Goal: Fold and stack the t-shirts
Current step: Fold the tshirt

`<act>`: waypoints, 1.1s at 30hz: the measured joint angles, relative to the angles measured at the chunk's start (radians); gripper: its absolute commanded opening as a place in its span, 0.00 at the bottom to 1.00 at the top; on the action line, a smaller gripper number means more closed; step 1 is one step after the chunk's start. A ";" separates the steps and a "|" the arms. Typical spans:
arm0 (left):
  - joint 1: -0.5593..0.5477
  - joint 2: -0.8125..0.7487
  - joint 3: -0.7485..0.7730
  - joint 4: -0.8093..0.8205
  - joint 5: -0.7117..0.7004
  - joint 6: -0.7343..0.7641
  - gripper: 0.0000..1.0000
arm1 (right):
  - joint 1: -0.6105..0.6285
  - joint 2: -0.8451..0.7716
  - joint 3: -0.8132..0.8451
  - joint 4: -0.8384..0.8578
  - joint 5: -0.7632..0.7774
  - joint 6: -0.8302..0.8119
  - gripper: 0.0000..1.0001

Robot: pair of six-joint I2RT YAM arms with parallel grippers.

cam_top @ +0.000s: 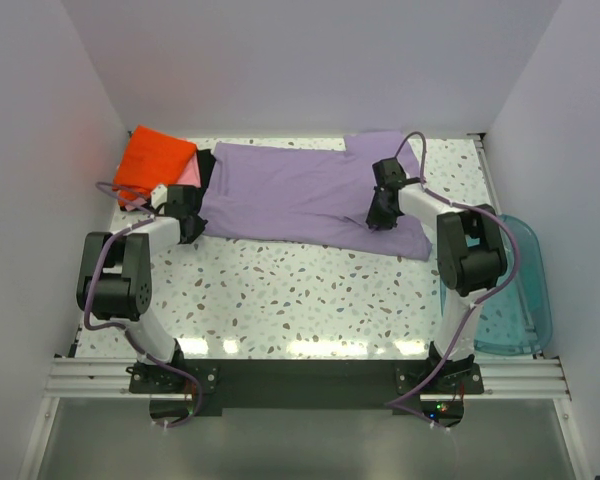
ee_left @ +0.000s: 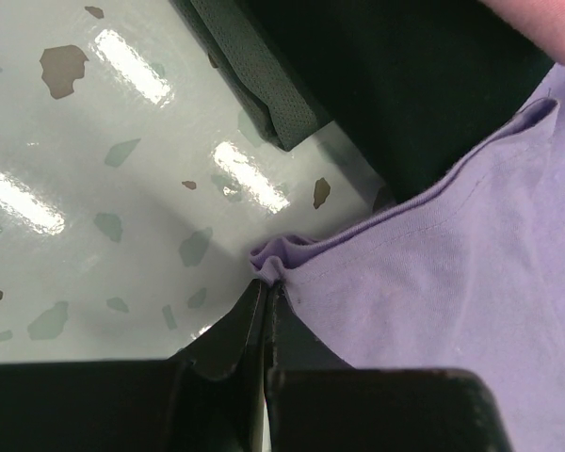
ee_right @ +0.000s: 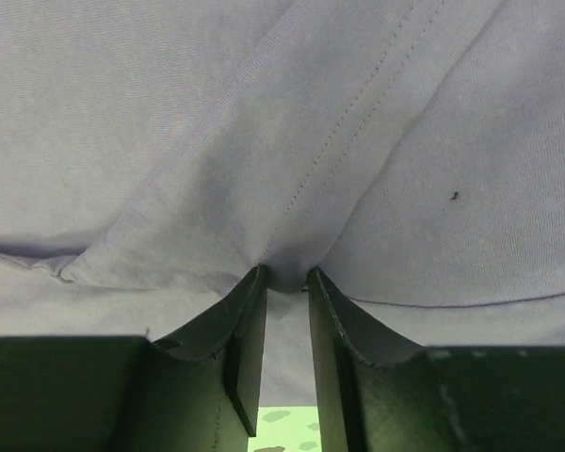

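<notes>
Far half of the table: that's where we've got the lavender t-shirt, spread out mostly flat with its long side running left to right.
Left gripper: sits at the shirt's near-left corner. The jaws are pressed pretty much together, and a little bunched-up nub of the purple hem is pinched right at the tips.
Right gripper: sits over the right part of the same shirt, close to the sleeve seams. The fingers have only a narrow slot between them, and a fold of lavender cloth is drawn into that slot, so we'd call it clamped on the fabric.
Cloth around the right gripper: creases fan out from the pinch, with a stitched seam running diagonally away from it.
Folded pile: in the far-left corner, the orange t-shirt is on top, and the pink t-shirt peeks out along its right side.
Black t-shirt: lies between the pink one and the lavender shirt's left end. In the left wrist view the purple hem lies right against it, though we can't tell how far they overlap.
Table: a speckled white top, glossy enough to show glare patches by the left gripper.
Teal bin: off at the right edge, just beside the right arm, only a small gap from the lavender shirt.
</notes>
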 measured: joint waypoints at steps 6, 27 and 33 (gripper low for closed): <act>-0.002 0.000 0.000 -0.002 -0.005 0.000 0.00 | 0.000 0.001 0.009 -0.004 0.000 0.005 0.06; -0.002 0.000 0.006 -0.018 -0.010 0.007 0.00 | 0.000 0.107 0.226 -0.047 -0.002 -0.003 0.00; -0.002 0.000 0.008 -0.022 -0.012 0.020 0.00 | 0.000 0.197 0.393 -0.070 -0.017 -0.023 0.00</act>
